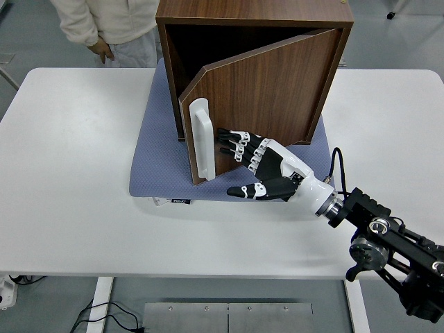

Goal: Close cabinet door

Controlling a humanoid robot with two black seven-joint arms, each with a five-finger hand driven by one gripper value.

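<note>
Fingers of right hand extended flat, gripping nothing, tips against door near white handle, door partly ajar on cabinet.

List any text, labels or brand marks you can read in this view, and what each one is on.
Small black tag on the front edge of the blue mat: it has light print, too small and blurred to read.
Wooden cabinet, its door, white handle, table and right hand: no text visible.
</note>
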